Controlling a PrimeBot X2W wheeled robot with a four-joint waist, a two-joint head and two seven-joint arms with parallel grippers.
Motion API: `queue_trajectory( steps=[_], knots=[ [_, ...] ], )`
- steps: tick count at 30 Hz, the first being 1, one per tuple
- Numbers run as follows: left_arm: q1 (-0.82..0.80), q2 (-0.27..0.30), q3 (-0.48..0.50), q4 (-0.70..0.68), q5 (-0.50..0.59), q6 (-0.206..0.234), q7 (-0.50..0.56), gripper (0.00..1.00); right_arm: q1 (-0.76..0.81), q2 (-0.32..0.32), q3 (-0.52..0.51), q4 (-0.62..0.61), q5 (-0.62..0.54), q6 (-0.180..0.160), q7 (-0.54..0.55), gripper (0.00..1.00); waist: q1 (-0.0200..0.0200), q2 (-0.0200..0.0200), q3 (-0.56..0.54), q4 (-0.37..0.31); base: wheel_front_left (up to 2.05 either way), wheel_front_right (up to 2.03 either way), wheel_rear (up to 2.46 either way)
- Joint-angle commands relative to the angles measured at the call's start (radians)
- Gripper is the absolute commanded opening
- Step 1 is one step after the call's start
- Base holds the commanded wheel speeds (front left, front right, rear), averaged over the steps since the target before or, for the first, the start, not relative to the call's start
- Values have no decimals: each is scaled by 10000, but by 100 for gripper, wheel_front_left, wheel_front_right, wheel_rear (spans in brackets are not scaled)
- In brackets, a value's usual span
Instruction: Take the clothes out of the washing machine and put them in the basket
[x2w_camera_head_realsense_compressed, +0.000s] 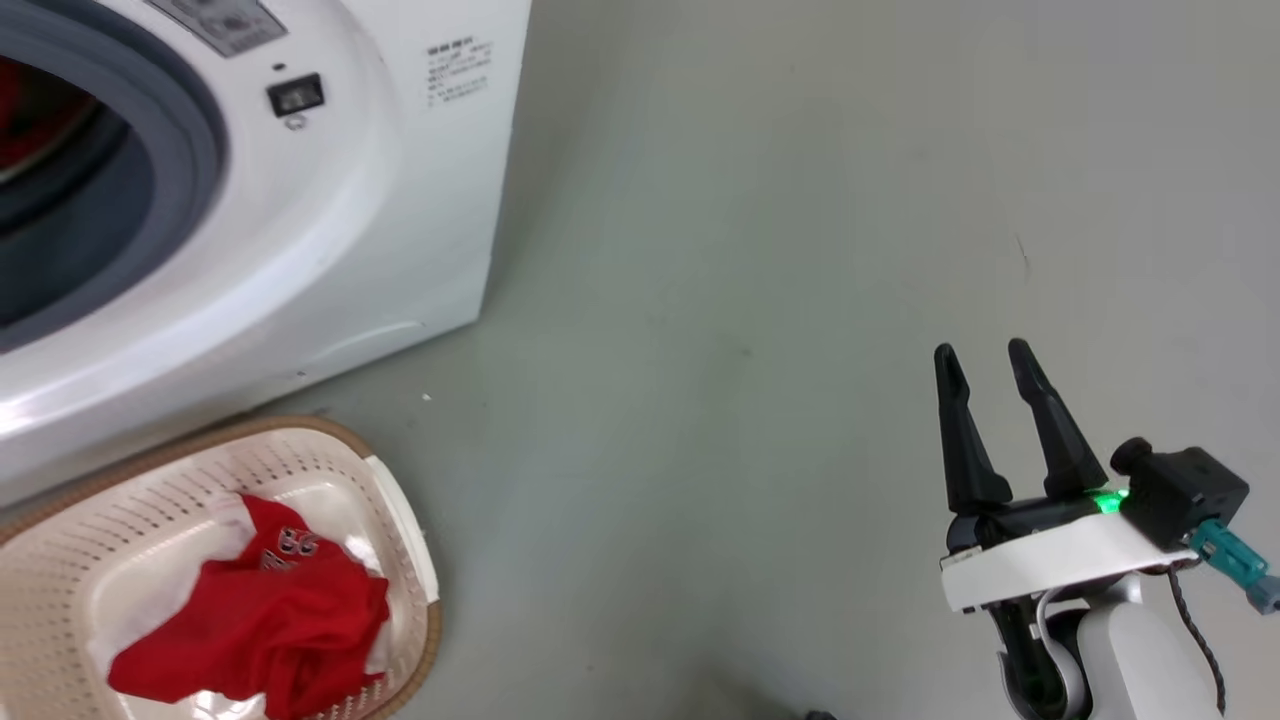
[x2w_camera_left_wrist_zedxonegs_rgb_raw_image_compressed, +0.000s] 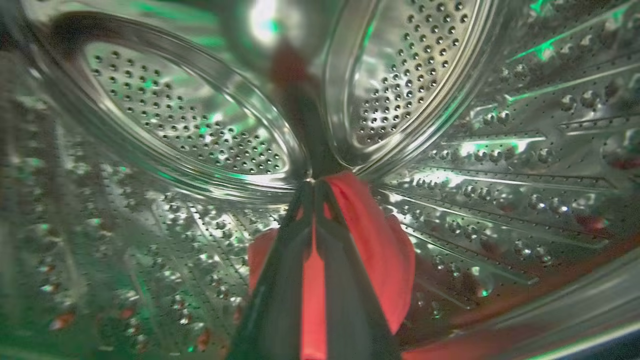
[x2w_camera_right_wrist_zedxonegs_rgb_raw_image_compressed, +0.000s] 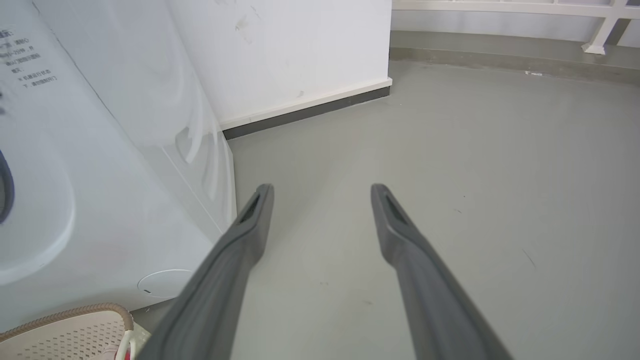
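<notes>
- Left claw: inside the steel drum, fingers together and clamped on a red garment. Red cloth shows between the fingers and bulges out to their 3 o'clock side.
- Drum wall behind it is perforated, with green glints; the picture is blurry at the edges.
- Right claw: head view 4 o'clock, over bare grey floor, fingers apart, nothing between them, green light lit at its base.
- Washing machine: head view 10 o'clock, porthole open to view, a patch of red visible inside.
- Basket: head view 7 o'clock, on the floor just in front of the machine.
- Red jersey: crumpled in the basket, lettering facing up, white fabric under and beside it.
</notes>
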Motion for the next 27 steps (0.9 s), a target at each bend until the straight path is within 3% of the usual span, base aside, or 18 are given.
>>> queue_trajectory(
  steps=[1, 12, 18, 19, 27],
  knots=[
    [416, -111, 68, -84, -107, -24, -313, 0, 176, -2, -57, 35, -143, -7, -15, 100, 1, 0, -693, 343, 0, 0, 0],
    [2588, -872, 34, -1368, -563, 112, -747, 0, 709, -3, -411, 40, -671, -7, 103, 100, 1, 0, -2105, 922, 0, 0, 0],
    [4422, -1361, 284, -2983, -912, 567, -906, 0, 997, -3, -579, -227, -824, -7, 367, 100, 1, 0, -2640, 1219, 0, 0, 0],
    [5406, -1649, 309, -3957, -1036, 783, -932, 0, 1119, 1, -666, -438, -991, -7, 537, 100, 1, 0, -2853, 1467, 0, 0, 0],
    [7934, -2428, 287, -6460, -1321, 1444, -778, 0, 1489, -2, -892, -1050, -1342, -7, 1065, 100, 1, 0, -3352, 2192, 0, 0, 0]
  ],
)
